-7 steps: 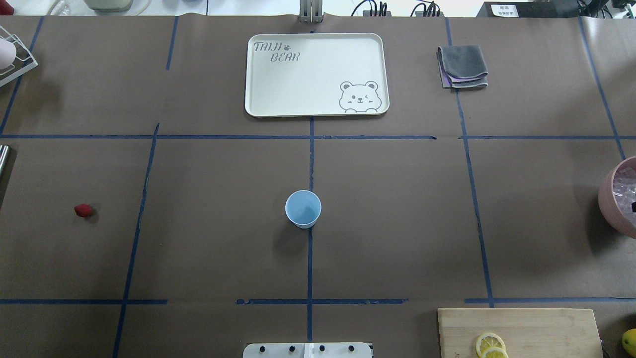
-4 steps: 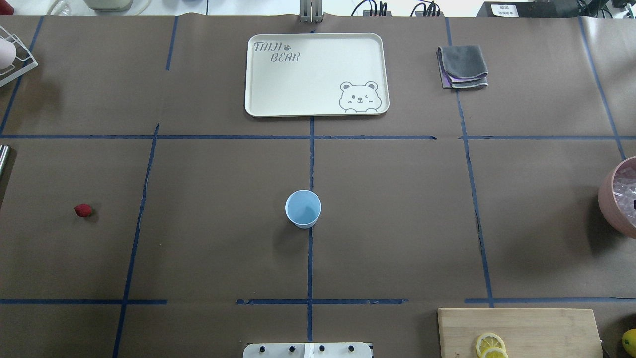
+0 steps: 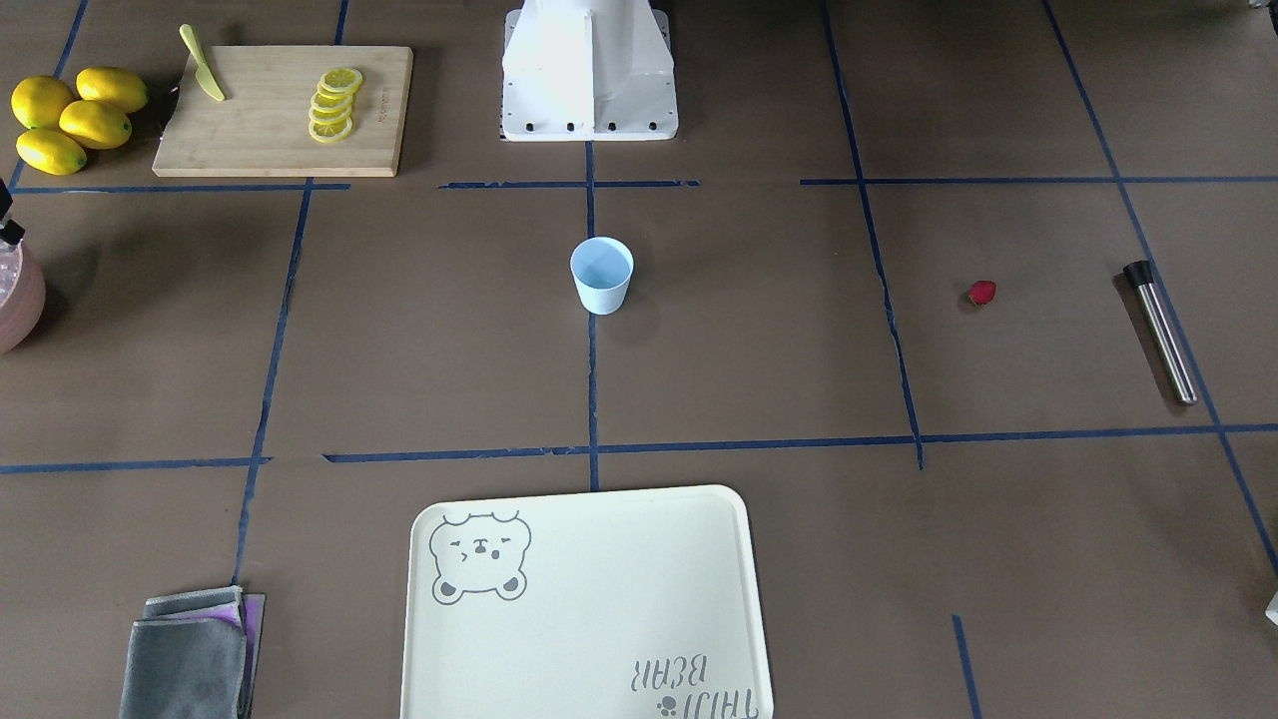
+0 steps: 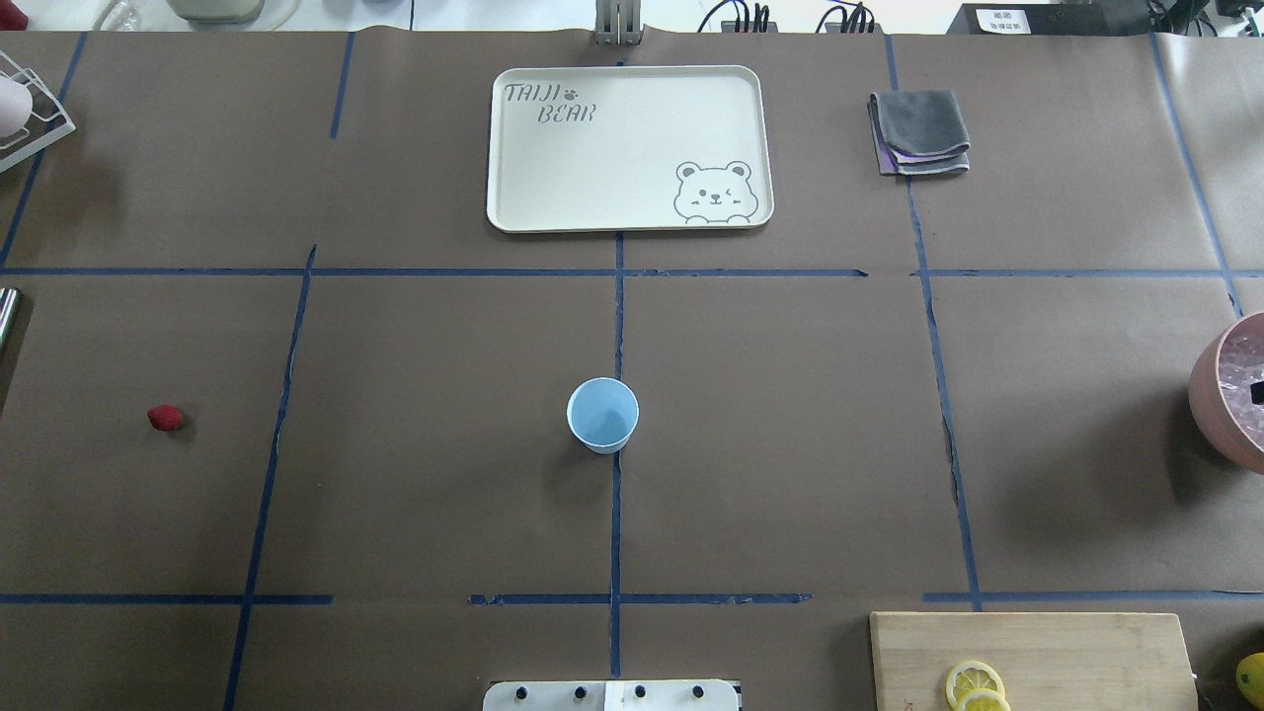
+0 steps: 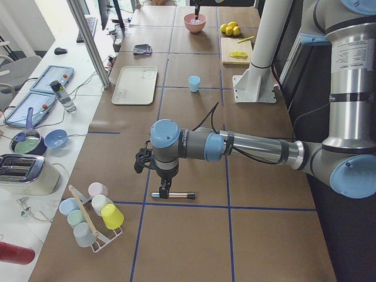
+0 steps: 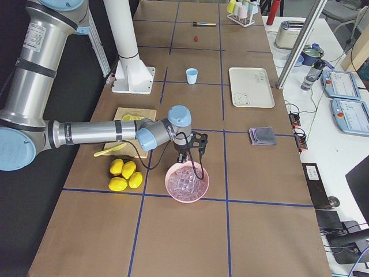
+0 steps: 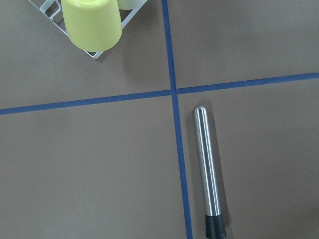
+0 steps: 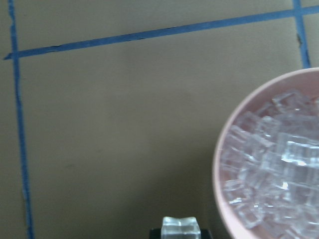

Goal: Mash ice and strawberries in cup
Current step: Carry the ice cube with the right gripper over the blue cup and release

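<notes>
The pale-blue cup [image 4: 602, 415] stands upright and looks empty at the table's middle; it also shows in the front view [image 3: 602, 275]. The dark-red strawberry [image 4: 165, 418] lies alone far to the left. The ice [image 8: 269, 164] fills a pink bowl [image 4: 1224, 395] at the right edge. My right gripper [image 8: 181, 233] is beside the bowl's rim, shut on one ice cube [image 8: 181, 226]. My left gripper [image 5: 165, 191] hangs over a steel muddler [image 7: 208, 174] at the far left. It is wide open.
A cream bear tray [image 4: 513, 148] and a folded grey cloth [image 4: 920, 133] lie at the far side. A cutting board [image 4: 1066, 652] with lemon slices is near right, whole lemons [image 3: 65, 120] beside it. A cup rack [image 5: 88, 214] stands by the muddler.
The dark tip of my right gripper over the pink bowl has shifted slightly toward the far side. The cup and the strawberry have not moved.
</notes>
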### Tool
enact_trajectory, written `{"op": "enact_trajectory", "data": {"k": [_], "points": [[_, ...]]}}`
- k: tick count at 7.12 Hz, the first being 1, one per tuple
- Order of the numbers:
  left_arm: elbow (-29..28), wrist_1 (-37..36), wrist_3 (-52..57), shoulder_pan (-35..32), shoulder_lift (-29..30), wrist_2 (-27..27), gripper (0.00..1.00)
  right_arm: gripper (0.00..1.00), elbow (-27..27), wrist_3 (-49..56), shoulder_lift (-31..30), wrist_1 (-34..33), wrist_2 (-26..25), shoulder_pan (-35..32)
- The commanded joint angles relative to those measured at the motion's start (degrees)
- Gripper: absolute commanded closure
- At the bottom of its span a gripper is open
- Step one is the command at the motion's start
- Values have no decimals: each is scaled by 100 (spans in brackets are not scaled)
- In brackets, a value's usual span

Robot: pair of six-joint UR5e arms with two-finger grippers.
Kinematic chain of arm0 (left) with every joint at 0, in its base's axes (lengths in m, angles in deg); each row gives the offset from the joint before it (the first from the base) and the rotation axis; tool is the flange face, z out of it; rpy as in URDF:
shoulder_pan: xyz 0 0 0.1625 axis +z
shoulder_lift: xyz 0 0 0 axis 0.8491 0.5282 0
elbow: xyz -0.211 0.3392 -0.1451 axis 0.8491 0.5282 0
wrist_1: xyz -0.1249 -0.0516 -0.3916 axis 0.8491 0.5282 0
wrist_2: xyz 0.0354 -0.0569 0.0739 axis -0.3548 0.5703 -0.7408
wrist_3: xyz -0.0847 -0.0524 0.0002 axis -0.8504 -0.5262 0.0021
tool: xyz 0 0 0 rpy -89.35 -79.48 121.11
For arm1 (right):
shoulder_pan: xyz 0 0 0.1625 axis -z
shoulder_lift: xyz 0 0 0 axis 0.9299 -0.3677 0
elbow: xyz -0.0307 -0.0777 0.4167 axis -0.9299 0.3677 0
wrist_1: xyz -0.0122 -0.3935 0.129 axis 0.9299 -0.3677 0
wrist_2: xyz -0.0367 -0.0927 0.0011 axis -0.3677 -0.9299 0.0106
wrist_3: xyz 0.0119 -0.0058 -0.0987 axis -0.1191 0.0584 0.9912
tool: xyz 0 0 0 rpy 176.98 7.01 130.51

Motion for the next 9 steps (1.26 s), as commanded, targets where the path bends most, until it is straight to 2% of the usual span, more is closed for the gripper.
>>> {"op": "enact_trajectory", "data": {"k": [1,3,4,5,6,7,9], "points": [[-2,159,0,4,0,7,0,100,-341,-1886,1016,7,-134,1065],[-29,319,-17,170,0,7,0,100,-229,-3639,2432,-71,-1027,2566],[-38,327,-26,397,0,7,0,99,-123,-4230,3282,-611,-1537,3227],[-12,354,-44,425,0,7,0,98,174,-4454,4561,-1879,-2194,3738],[-37,371,-44,426,0,7,0,99,681,-4491,5253,-2117,-2349,3934],[-29,371,-44,426,0,7,0,98,1000,-4630,5555,-2094,-2577,4058],[-38,363,-44,426,0,95,0,97,1492,-5017,5672,-1342,-2780,4103]]}}
